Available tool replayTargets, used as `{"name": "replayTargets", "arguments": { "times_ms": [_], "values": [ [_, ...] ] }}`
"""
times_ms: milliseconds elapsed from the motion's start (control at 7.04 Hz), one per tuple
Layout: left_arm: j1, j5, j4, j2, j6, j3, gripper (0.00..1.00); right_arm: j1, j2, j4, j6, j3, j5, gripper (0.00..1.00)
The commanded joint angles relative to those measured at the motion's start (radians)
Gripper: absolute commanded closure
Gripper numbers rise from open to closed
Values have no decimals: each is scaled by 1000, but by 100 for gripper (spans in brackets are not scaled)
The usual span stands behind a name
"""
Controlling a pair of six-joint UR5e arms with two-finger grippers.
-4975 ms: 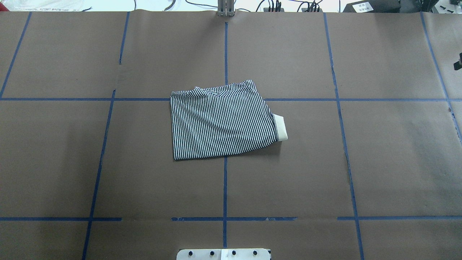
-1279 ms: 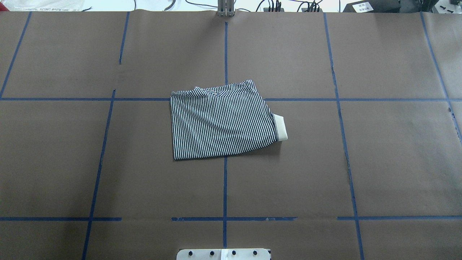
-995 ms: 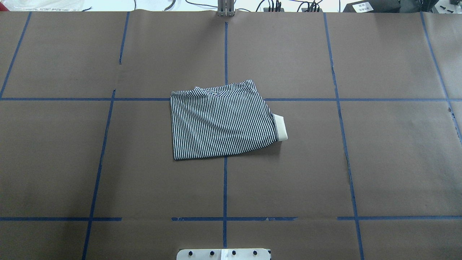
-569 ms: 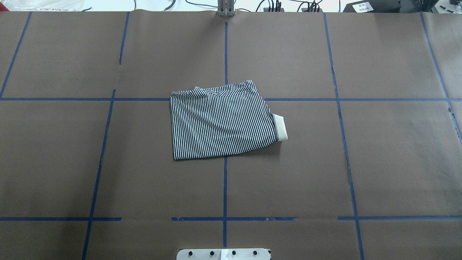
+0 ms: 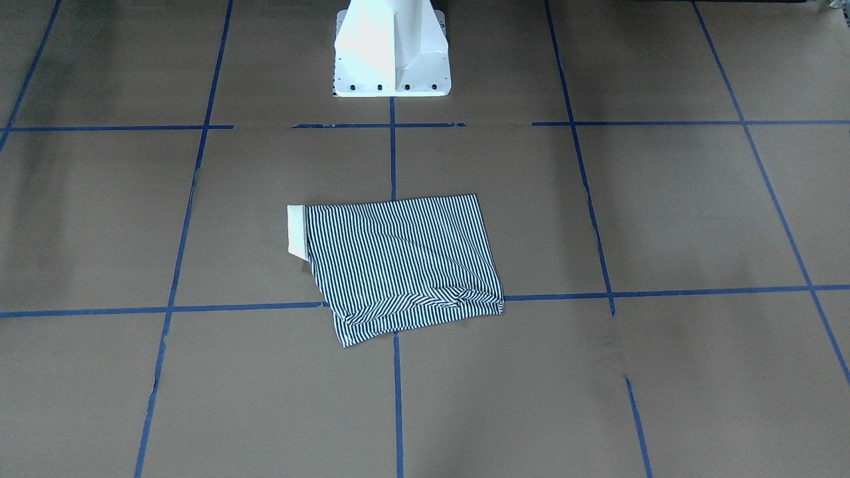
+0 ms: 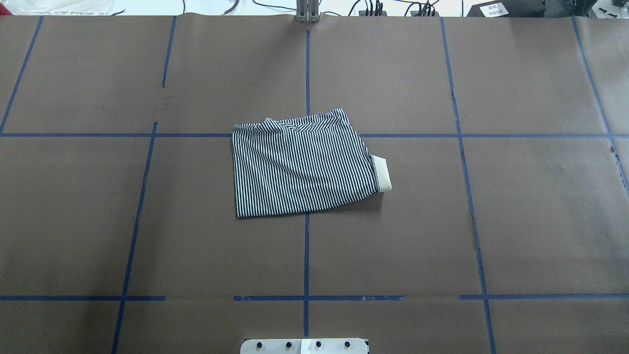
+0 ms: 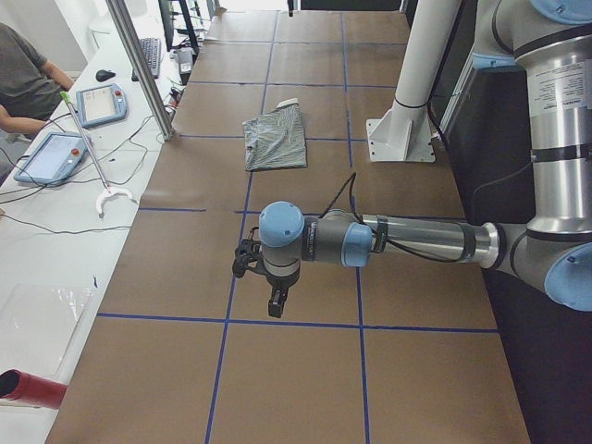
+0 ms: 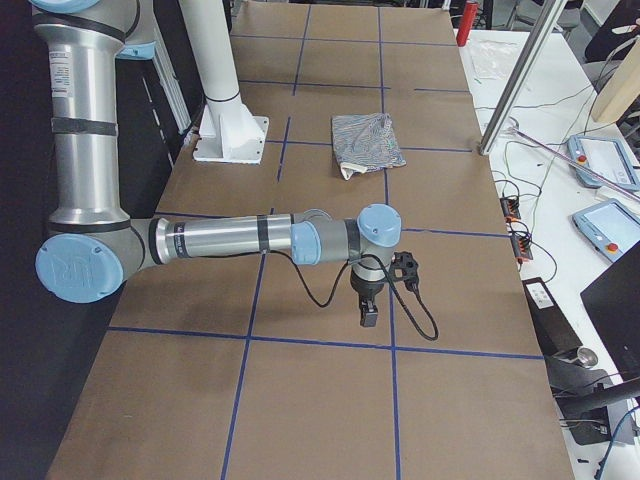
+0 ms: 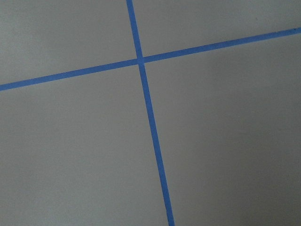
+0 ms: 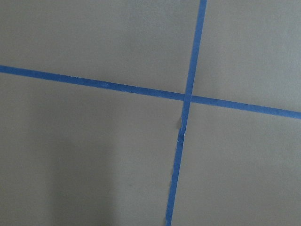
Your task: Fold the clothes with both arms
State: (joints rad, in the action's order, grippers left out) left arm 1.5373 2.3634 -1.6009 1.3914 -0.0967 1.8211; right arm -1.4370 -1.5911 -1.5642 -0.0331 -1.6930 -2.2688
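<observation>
The clothes are one striped navy-and-white shirt (image 6: pixel 302 167), folded into a rough rectangle at the table's middle, with a cream collar piece (image 6: pixel 382 173) sticking out on its right edge. The shirt (image 5: pixel 398 265) also shows in the front view, and small in the side views (image 7: pixel 275 139) (image 8: pixel 366 140). Nothing touches it. My left gripper (image 7: pixel 275 305) hangs over bare table far from the shirt and points down. My right gripper (image 8: pixel 368 315) does the same at the other end. Both show only in the side views, so I cannot tell whether they are open or shut.
Brown paper with a blue tape grid (image 6: pixel 306 255) covers the table. The white pedestal base (image 5: pixel 392 60) stands at the robot's edge. Beyond the far edge are a metal post (image 7: pixel 139 65), tablets (image 7: pixel 51 157) with cables, and a seated person (image 7: pixel 18 74).
</observation>
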Motion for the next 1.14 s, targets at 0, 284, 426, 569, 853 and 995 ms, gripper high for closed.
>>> {"name": "replayTargets", "arguments": {
  "times_ms": [0,284,426,569,853,995],
  "values": [
    [0,2,-1,0,0,1,0,0,-7,-2,-4,-2,-6,0],
    [0,3,2,1,2,7,0,0,-10,-2,-2,7,-62,0],
    [0,3,4,1,0,9,0,0,-10,-2,-2,6,-61,0],
    [0,3,3,1,0,10,0,0,-10,-2,-2,4,-63,0],
    [0,2,3,0,0,12,0,0,-10,-2,-4,4,-64,0],
    [1,2,3,0,0,17,0,0,-10,-2,-2,3,-64,0]
  ]
}}
